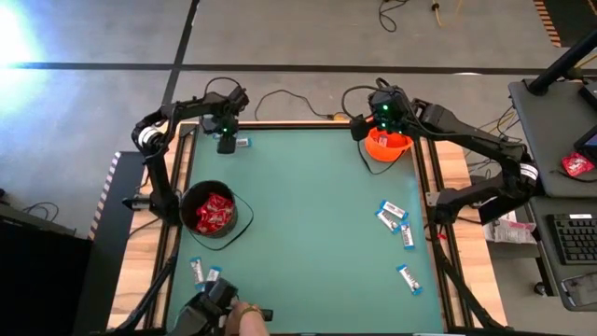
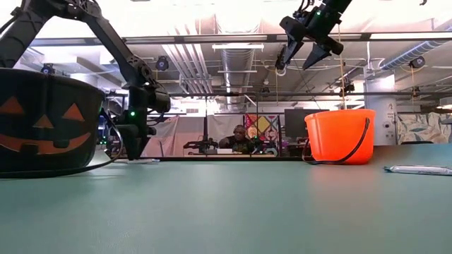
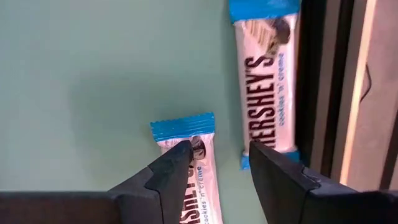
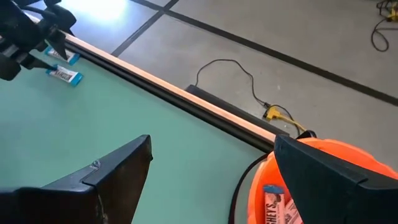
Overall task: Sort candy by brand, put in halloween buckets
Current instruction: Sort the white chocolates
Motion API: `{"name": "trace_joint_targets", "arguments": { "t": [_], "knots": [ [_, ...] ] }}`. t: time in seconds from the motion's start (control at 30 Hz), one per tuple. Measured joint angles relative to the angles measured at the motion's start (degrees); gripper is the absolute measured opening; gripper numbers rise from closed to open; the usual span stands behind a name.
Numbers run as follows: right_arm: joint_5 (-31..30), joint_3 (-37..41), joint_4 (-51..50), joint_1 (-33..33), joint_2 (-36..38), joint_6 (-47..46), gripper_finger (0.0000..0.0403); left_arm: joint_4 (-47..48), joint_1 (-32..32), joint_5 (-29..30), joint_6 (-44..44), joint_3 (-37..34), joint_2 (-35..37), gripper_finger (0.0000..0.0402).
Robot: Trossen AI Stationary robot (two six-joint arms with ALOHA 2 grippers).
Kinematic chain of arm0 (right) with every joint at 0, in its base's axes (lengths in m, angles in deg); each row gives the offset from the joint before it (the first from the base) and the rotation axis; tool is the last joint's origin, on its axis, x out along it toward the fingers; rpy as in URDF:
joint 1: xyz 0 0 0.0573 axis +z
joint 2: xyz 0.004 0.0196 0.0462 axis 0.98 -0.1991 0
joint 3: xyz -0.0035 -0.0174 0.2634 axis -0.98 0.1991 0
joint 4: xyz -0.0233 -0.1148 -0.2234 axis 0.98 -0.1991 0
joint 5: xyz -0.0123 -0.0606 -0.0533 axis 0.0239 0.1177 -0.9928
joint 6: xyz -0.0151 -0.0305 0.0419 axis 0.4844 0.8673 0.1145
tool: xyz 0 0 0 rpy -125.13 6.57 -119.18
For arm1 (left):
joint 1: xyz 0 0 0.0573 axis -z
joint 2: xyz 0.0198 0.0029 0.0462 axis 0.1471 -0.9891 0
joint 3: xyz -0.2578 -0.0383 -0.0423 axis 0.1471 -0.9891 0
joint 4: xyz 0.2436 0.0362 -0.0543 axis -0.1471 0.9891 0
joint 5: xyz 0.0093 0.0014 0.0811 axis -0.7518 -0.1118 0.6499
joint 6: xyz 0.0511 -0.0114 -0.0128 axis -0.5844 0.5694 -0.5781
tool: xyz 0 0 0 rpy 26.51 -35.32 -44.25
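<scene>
My left gripper (image 1: pixel 227 142) is open and low over the table's far left, above two white-and-blue bars lying flat. In the left wrist view (image 3: pixel 221 152) one bar (image 3: pixel 194 171) lies under one fingertip and the other bar (image 3: pixel 264 87) lies beyond the other finger. My right gripper (image 1: pixel 366 129) is open and empty, high above the orange bucket (image 2: pixel 339 135), which holds a bar (image 4: pixel 277 205). The black bucket (image 1: pixel 210 210) at the left holds several red packets (image 1: pixel 215 213). My left gripper points down at the table. One fingertip (image 3: pixel 180 155) stands over the white wrapper of the nearer bar (image 3: pixel 186 127), which lies flat. I cannot tell whether the finger touches it.
More white-and-blue bars lie loose at the right (image 1: pixel 392 215), at the near right (image 1: pixel 409 278) and at the near left (image 1: pixel 203 273). A person's hand (image 1: pixel 247 317) shows at the near edge. A wooden rail (image 4: pixel 205 102) borders the far edge.
</scene>
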Motion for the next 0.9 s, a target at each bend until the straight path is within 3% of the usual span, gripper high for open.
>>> {"name": "trace_joint_targets", "arguments": {
  "t": [0.4,0.5,0.6,0.73,0.9],
  "knots": [
    [1.7,0.0,0.0,0.0,0.1,6.6,0.0331,0.3,6.7,-4.2,-3.3,0.2,0.3,0.0155],
    [1.9,0.0,-0.1,0.0,0.1,6.8,0.0331,1.4,7.5,2.8,-12.4,2.7,0.5,0.0155],
    [1.9,0.0,-1.1,0.3,0.1,5.8,0.0331,5.8,4.5,9.4,-20.3,6.5,1.8,0.0155],
    [3.4,0.0,-4.5,0.9,0.1,3.8,0.0331,8.5,-0.4,10.6,-32.8,8.5,1.7,0.0145],
    [3.3,0.0,-6.3,2.6,0.1,-0.2,0.0319,9.1,-3.4,10.1,-41.2,7.8,1.7,0.0076]
  ]
}}
